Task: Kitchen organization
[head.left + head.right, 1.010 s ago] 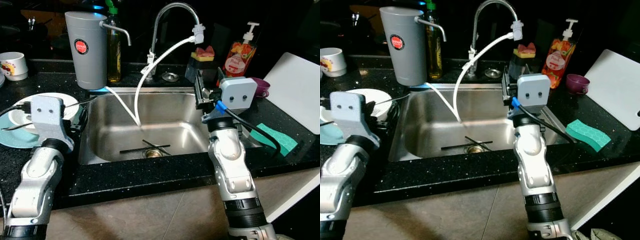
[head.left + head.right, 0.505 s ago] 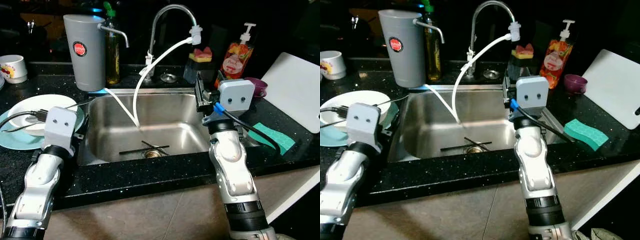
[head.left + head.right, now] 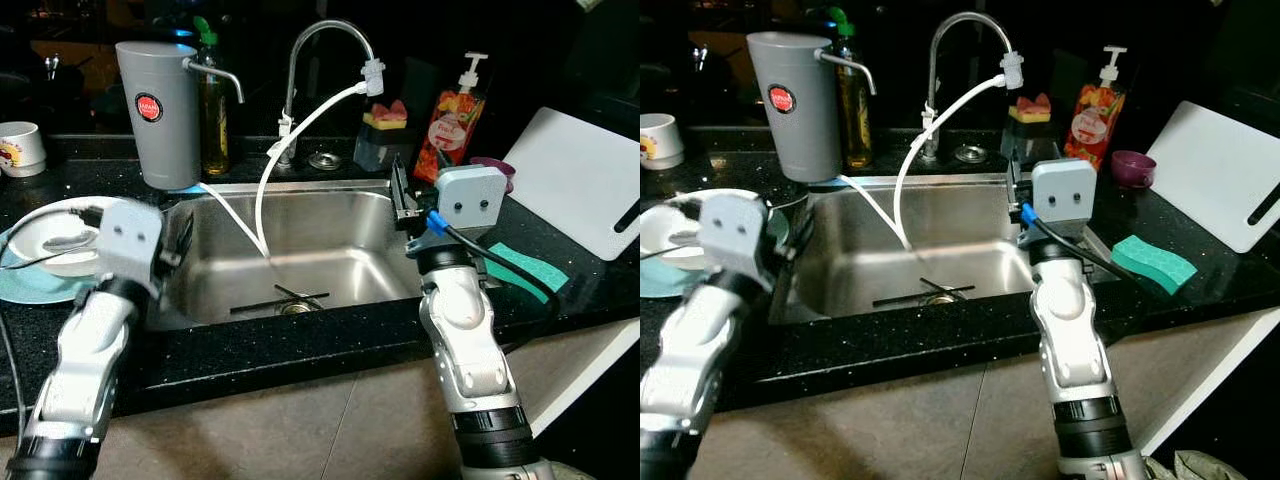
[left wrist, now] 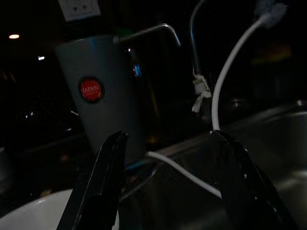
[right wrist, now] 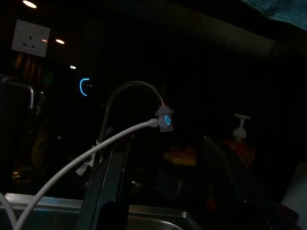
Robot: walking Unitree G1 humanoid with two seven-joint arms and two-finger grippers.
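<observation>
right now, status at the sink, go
Left gripper open, empty, by the sink's left rim. Right gripper open, empty, at right rim. White hose hangs into the basin.

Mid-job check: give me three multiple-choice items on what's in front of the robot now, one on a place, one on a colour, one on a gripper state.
1. Where does the green sponge lie?
A. in the sink
B. on the counter right of the sink
C. on the plate

2. What colour is the tall filter jug behind the sink?
A. grey
B. yellow
C. white

3. How is the left gripper?
A. shut on a cup
B. shut on the hose
C. open, holding nothing

Answers:
1 B: it rests on the black counter beside the basin.
2 A: grey body with a red round label.
3 C: in the left wrist view its fingers stand apart with nothing between them.
</observation>
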